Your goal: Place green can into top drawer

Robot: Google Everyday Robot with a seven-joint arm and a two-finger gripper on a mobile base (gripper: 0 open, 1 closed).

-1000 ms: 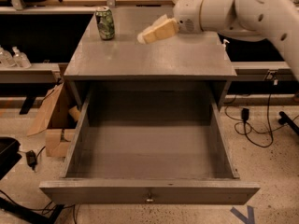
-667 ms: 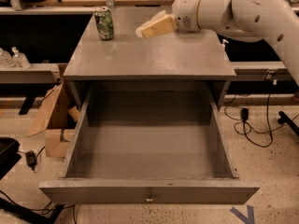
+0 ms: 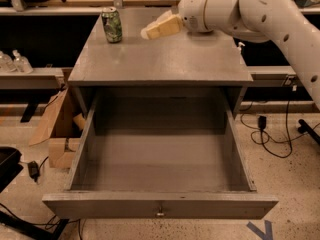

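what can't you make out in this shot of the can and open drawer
All in the camera view:
- green can: print too small to read; far side turned away.
- gripper, above the cabinet top right of the can: its underside is hidden by its own body.
- arm: base cut off by the right edge.
- top drawer: inner face of its front hidden by the panel itself.

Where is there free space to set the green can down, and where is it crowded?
The top drawer is open and its whole floor is bare, wall to wall. On the cabinet top, the front half is free. The back is crowded: the green can stands at the back left corner, and the gripper hangs just beside it, toward the middle.
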